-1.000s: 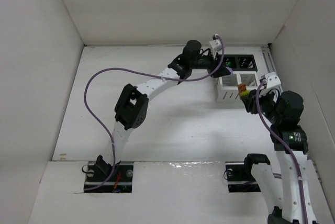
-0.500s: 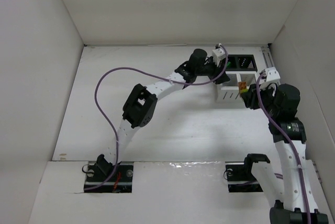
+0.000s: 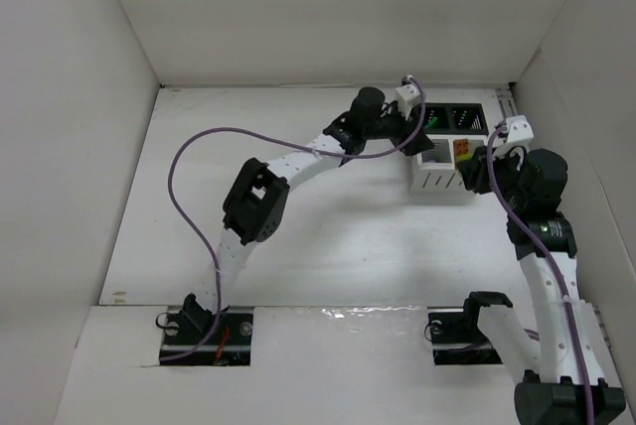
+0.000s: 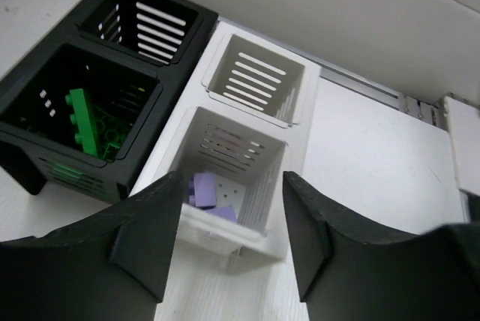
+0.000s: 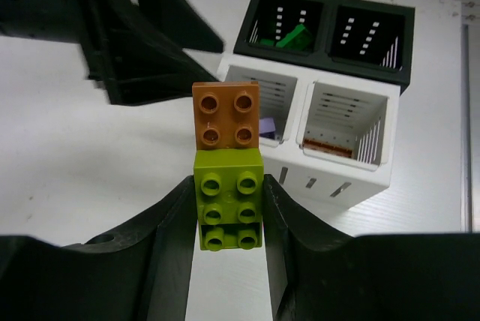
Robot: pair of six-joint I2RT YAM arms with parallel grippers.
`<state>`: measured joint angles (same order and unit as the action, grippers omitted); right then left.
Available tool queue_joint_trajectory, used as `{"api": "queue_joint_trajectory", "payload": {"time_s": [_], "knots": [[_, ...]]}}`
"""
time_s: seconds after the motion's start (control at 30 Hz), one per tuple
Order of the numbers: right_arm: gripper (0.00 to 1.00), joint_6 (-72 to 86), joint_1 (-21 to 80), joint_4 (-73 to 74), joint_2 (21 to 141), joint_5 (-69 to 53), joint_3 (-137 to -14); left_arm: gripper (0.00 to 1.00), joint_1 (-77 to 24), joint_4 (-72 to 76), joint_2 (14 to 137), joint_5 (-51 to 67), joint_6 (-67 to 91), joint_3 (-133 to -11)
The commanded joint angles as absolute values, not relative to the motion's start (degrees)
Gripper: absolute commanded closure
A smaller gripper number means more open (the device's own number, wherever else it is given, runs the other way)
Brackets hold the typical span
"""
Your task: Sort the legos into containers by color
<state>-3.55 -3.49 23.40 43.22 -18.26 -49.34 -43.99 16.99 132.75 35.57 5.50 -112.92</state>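
Observation:
My right gripper is shut on a short stack, an orange brick joined to a lime brick, and holds it just in front of the white two-compartment bin. In the top view the stack hovers at that bin's right compartment. My left gripper is open and empty above the white compartment holding purple bricks. The black bin holds green bricks in its near compartment. The right white compartment holds an orange piece.
The black bin pair stands behind the white pair at the back right, close to the right wall. The left arm stretches diagonally across the table. The left gripper's black fingers fill the upper left of the right wrist view.
My right gripper has carried the orange and lime stack farther back, toward the white bin. My left gripper has shifted slightly over the bins and has opened.

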Motion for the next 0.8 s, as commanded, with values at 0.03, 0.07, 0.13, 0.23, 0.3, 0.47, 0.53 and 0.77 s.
{"api": "queue_joint_trajectory", "payload": {"time_s": [0.03,0.07,0.13,0.23,0.3,0.47,0.53,0.77], "knots": [[1.00,-1.32,-3.87,12.32,43.59,-15.30,-49.13,0.52,-39.30,30.04,117.26,44.02,14.74,-105.58],[1.00,-1.32,-3.87,11.43,44.12,-15.29,-48.61,0.54,-38.50,32.49,116.03,45.95,17.29,-101.29],[1.00,-1.32,-3.87,9.07,44.12,-17.82,-47.99,0.56,-36.92,40.32,112.34,51.30,22.82,-97.75],[1.00,-1.32,-3.87,6.43,44.65,-19.94,-47.37,0.54,-36.91,46.82,110.04,55.36,27.49,-94.57],[1.00,0.78,-3.87,4.41,45.26,-22.32,-46.24,0.53,-36.91,46.85,109.52,55.37,30.66,-94.05],[1.00,2.64,-3.17,0.97,47.54,-25.84,-46.93,0.53,-38.58,46.85,108.81,53.09,29.97,-92.55],[1.00,3.16,-2.46,0.97,48.33,-25.22,-47.72,0.53,-39.20,46.85,109.33,53.09,30.67,-93.77],[1.00,4.22,3.16,-1.40,50.80,-23.55,-49.75,0.52,-39.73,46.85,111.79,53.09,32.96,-96.41]]}}
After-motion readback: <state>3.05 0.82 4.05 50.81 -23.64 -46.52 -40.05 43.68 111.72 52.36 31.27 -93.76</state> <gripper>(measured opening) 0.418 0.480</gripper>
